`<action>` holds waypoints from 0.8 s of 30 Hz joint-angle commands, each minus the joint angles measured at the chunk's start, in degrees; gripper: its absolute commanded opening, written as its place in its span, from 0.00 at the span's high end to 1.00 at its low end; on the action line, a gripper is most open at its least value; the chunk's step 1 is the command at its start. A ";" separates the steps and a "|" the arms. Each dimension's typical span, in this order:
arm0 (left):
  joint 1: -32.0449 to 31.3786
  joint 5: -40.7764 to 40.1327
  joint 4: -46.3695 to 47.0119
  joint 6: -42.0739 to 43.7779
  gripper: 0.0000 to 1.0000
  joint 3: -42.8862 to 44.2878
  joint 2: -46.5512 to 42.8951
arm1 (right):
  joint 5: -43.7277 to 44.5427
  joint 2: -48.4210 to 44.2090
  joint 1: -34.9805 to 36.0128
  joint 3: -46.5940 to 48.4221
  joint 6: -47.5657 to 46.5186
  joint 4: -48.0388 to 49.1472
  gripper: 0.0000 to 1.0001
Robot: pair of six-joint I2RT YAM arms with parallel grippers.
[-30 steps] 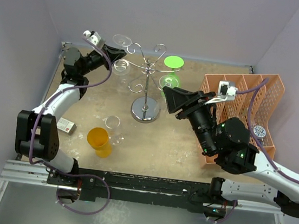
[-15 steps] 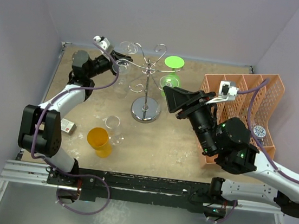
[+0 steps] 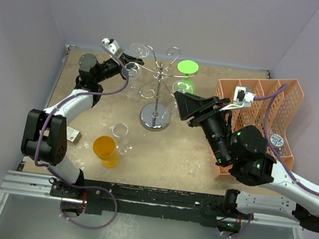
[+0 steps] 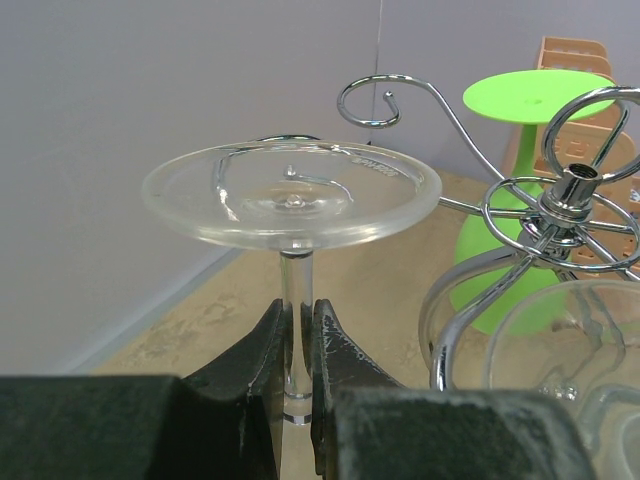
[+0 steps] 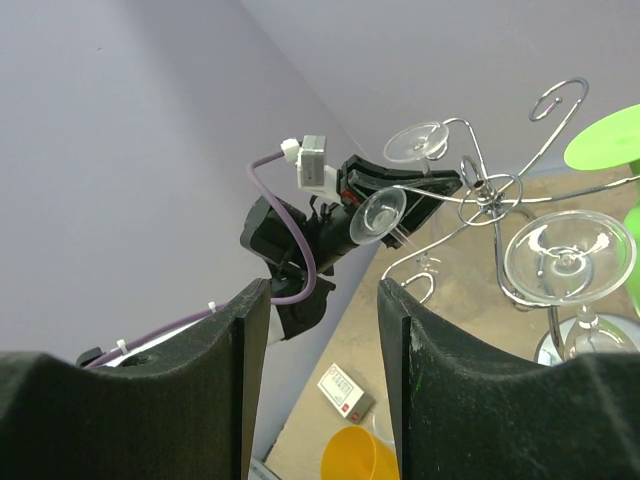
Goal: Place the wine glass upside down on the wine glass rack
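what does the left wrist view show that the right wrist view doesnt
Only the left wrist view: a corner of the orange organiser. Only the right wrist view: the yellow cup, the small box, and the open right gripper. Both: the rack, the green glass, and the clear wine glass held foot-up by the shut left gripper.

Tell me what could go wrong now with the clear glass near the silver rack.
1. The left gripper pinches the wine glass only by its thin stem; if the foot bumps the curled arm, the glass may pivot or slip.
2. A sideways push could rock the wine glass rack and disturb the green glass hanging on it.
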 commanded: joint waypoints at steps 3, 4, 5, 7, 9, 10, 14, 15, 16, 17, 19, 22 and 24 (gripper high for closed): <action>-1.33 2.10 4.12 2.95 1.00 0.92 -0.34 | 1.65 -0.27 0.14 0.49 0.60 2.76 0.51; -1.26 1.90 4.12 3.13 1.00 0.78 -0.50 | 1.61 -0.11 0.12 0.55 0.52 2.76 0.51; -1.22 1.73 4.18 3.27 1.00 0.57 -0.74 | 1.48 0.07 0.11 0.72 0.35 2.64 0.51; -1.01 1.70 4.43 3.31 1.00 0.26 -1.16 | 1.48 0.67 0.13 1.30 0.25 2.00 0.51; -0.58 2.30 5.73 2.39 1.00 -0.37 -1.50 | 1.43 1.28 0.16 1.79 0.38 1.28 0.51; -0.28 2.71 6.46 2.04 1.00 -0.65 -1.62 | 1.43 1.44 0.14 1.84 0.42 1.11 0.51; 1.49 5.81 6.62 1.34 1.00 -0.38 -1.48 | 1.32 1.46 0.13 1.68 0.51 1.33 0.51; 1.89 6.55 6.76 1.05 1.00 -0.19 -1.26 | 1.34 1.49 0.16 1.67 0.51 1.42 0.51; 2.11 7.06 6.73 0.96 1.00 0.01 -1.16 | 1.33 1.54 0.12 1.74 0.44 1.51 0.51; 2.29 7.41 6.55 1.00 1.00 0.16 -1.03 | 1.34 1.63 0.13 1.76 0.38 1.61 0.51; 2.65 8.49 6.23 1.01 1.00 0.59 -0.74 | 1.34 1.92 0.12 1.89 0.33 1.70 0.51; 3.10 10.37 4.66 1.63 1.00 1.68 -0.36 | 1.33 2.48 0.12 2.27 0.42 1.54 0.51; 3.36 11.89 4.36 1.80 1.00 2.02 -0.07 | 1.42 2.68 0.11 2.45 0.58 1.53 0.51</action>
